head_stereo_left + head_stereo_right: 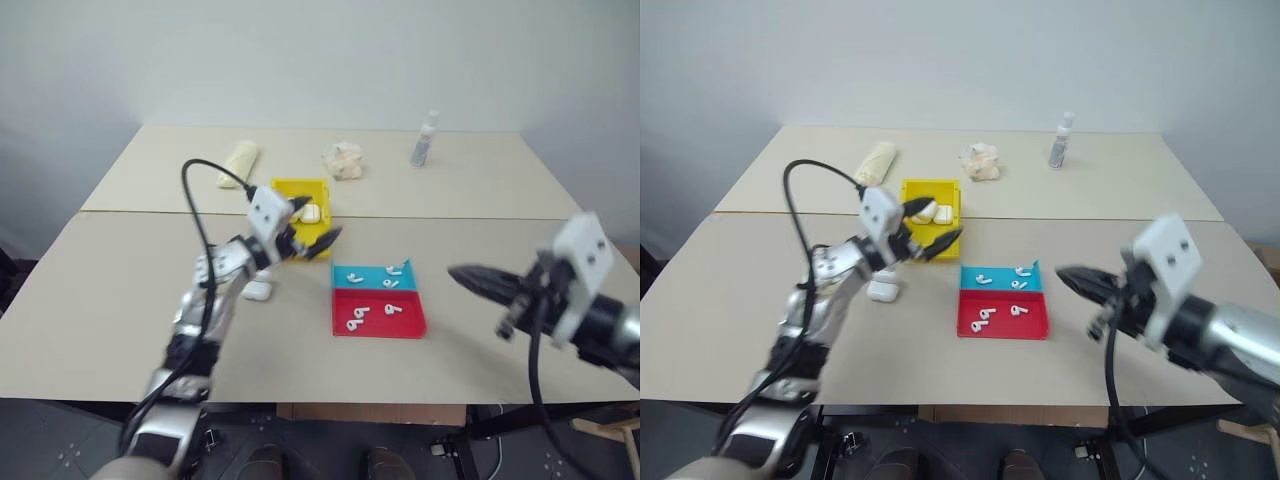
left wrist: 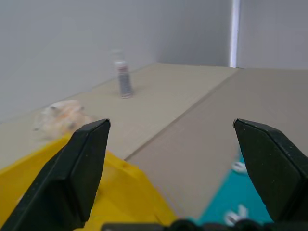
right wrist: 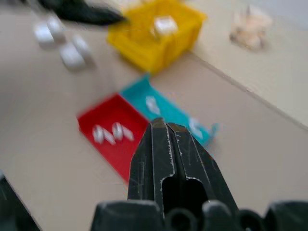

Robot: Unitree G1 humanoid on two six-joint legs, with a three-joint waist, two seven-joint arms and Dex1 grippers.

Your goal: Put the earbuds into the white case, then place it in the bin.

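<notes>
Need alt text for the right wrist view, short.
The right gripper, its two black fingers shut together, points over a beige table at a shallow red tray and a blue tray, each holding small white earbuds. Beyond them sits a yellow bin with a white case inside, and more white cases lie on the table beside it.

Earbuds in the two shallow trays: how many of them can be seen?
6. Three earbuds lie spread apart in the blue tray. Three lie in the red tray, two close together and one apart. They are tiny, so another may be hidden.
</notes>
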